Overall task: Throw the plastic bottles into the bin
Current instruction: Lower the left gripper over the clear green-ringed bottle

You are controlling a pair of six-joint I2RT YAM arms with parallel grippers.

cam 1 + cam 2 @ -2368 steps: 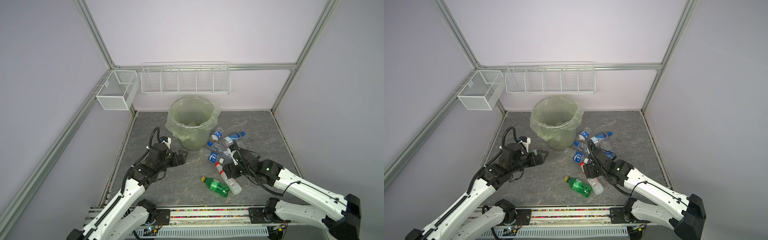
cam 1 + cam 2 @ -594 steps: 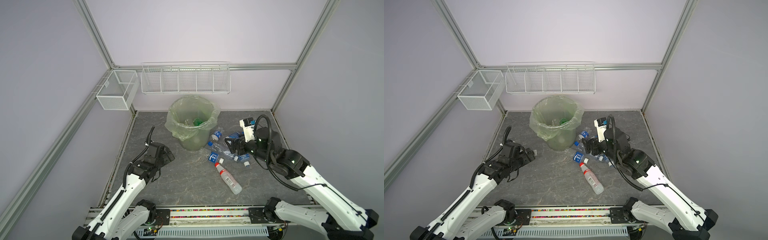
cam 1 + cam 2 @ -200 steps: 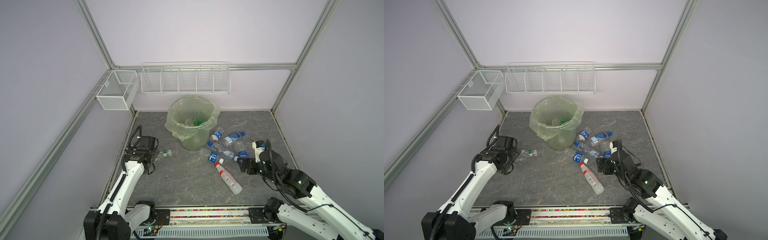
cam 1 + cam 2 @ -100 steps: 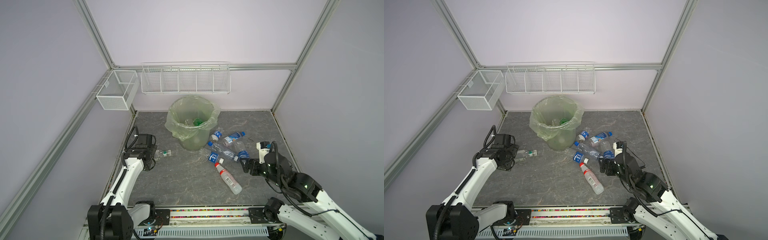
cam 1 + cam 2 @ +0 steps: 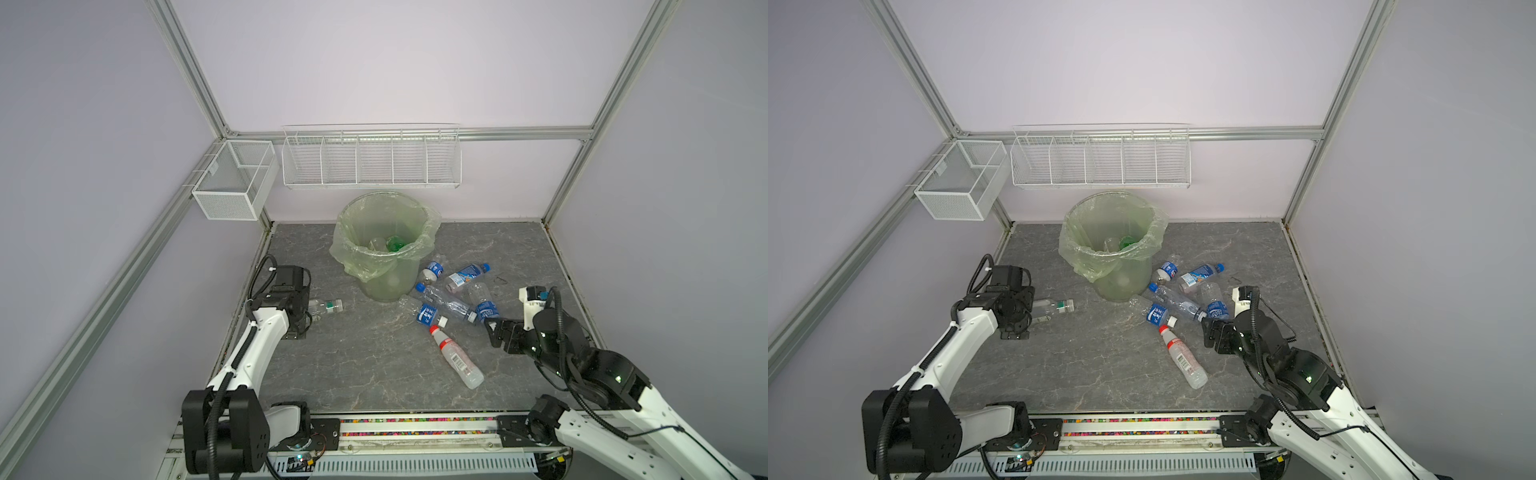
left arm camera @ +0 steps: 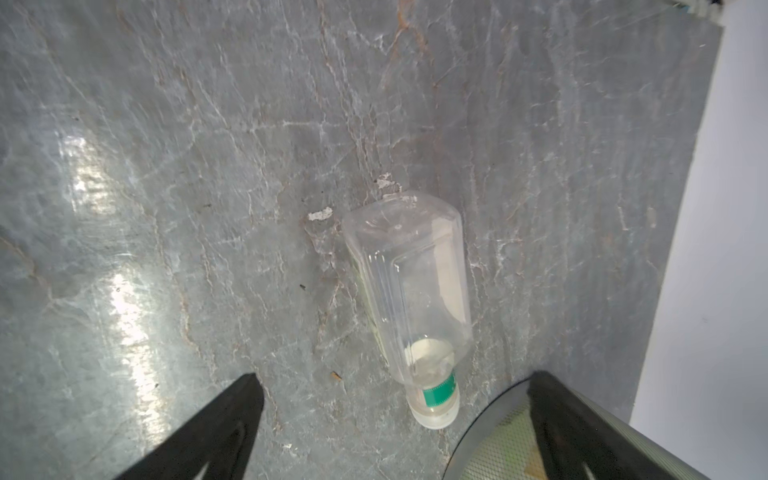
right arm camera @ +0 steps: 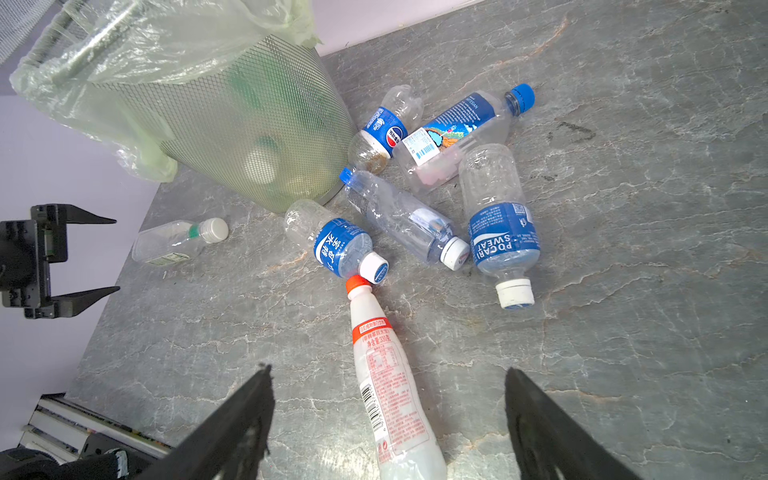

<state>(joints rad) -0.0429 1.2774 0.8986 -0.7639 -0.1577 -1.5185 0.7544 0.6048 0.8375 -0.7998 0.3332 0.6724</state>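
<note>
Left wrist view showed the left jaws spread wide and empty. A clear bottle [image 6: 411, 299] with a white cap and a green neck band lay on its side on the grey worktop [image 6: 208, 166] below them, untouched. Part of the bin [image 6: 494, 453] showed as mesh behind one finger.

The right jaws also stood well apart and held nothing. A red-capped bottle [image 7: 390, 386] with a white body and a red-and-white label [image 5: 455, 359] lay flat ahead of them. In both top views it sat apart from that arm.

The bin [image 5: 386, 286] stood upright near the back wall, and its pale-green liner bag [image 5: 353, 257] was folded over the rim. A green bottle [image 5: 395, 244] lay inside it. Just beside its base, five bottles [image 5: 453, 291] lay in a loose pile, most of them clear with blue labels. The white cap of one touched the red cap.

The other contents of the bin were blurred by the bag. In both top views the left jaws were hidden under their own wrist. Each wrist view cut the fingers off at the frame edge.
</note>
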